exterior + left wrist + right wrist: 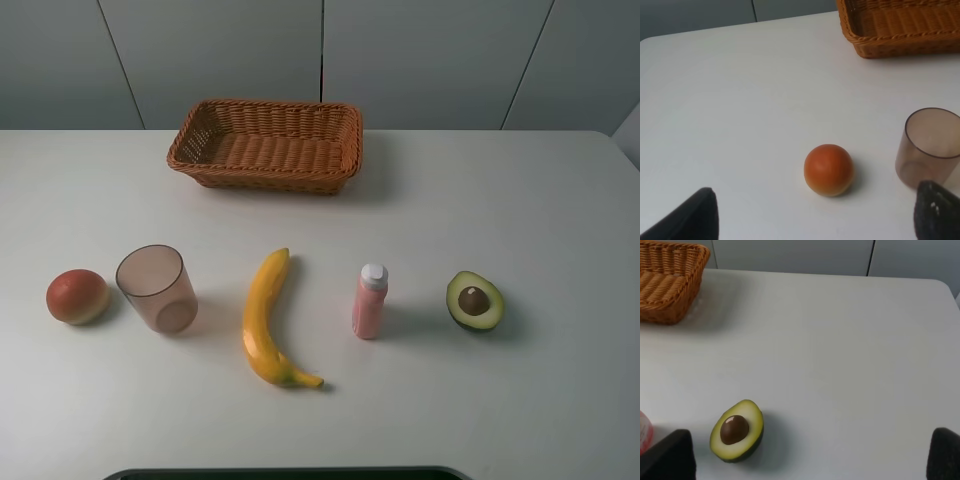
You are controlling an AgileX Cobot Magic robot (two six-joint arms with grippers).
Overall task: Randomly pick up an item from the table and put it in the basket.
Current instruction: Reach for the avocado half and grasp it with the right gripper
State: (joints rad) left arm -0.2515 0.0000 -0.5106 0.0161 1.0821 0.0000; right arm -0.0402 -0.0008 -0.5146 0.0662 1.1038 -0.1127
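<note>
Left fingers [690, 217] and right fingers [670, 456], both spread wide, show only in wrist views.

The small halved avocado [475, 300], dark green skin around yellow-green flesh with a round brown pit in the middle, lay cut face up on the large flat white matte table [520, 190], toward its right side in the exterior view. The rectangular orange-brown woven wicker basket [262, 181], shallow with flared sides, stood upright near the table's far edge, well apart from the avocado.
</note>
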